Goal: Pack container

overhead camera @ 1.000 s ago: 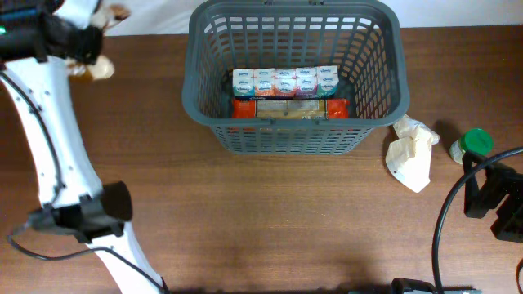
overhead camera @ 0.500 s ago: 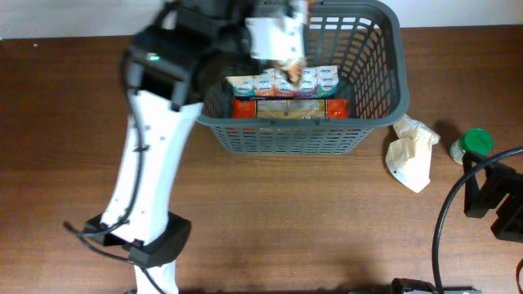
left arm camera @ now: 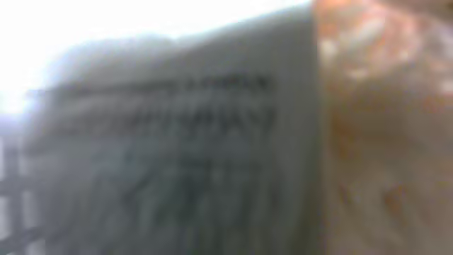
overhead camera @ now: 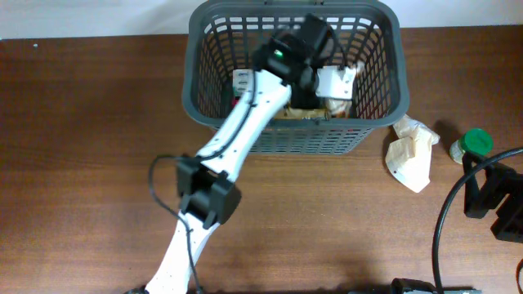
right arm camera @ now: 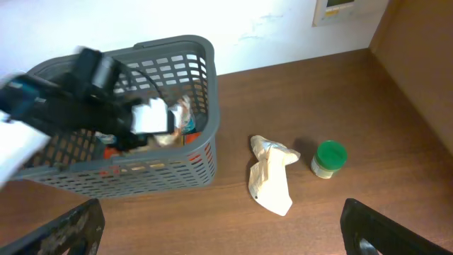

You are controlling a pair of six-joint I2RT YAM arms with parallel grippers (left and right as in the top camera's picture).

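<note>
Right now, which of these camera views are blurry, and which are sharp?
Overhead: table sharp, left arm slightly motion-smeared over the container. Left wrist: wholly out of focus, a pale blur with an orange patch on the right, nothing identifiable. Right wrist: green-lidded jar and crumpled paper crisp, the left arm smeared.

The left arm (overhead camera: 245, 122) slants from the near edge of the desk (overhead camera: 82, 163) up over the front wall of the basket (overhead camera: 384, 73). Its pincer (overhead camera: 337, 91) hangs inside the right half, blocking that part of the mouth. The far left corner of the opening is free above the boxes (overhead camera: 243, 79) on the floor. Left of the arm lies broad open desk. A crumpled pale bag (overhead camera: 413, 151) sits just beside the basket's right front corner, and a green-lidded jar (overhead camera: 474, 143) stands near it, with a narrow gap between. The right arm (overhead camera: 494, 200) and its cable crowd the right edge.
</note>
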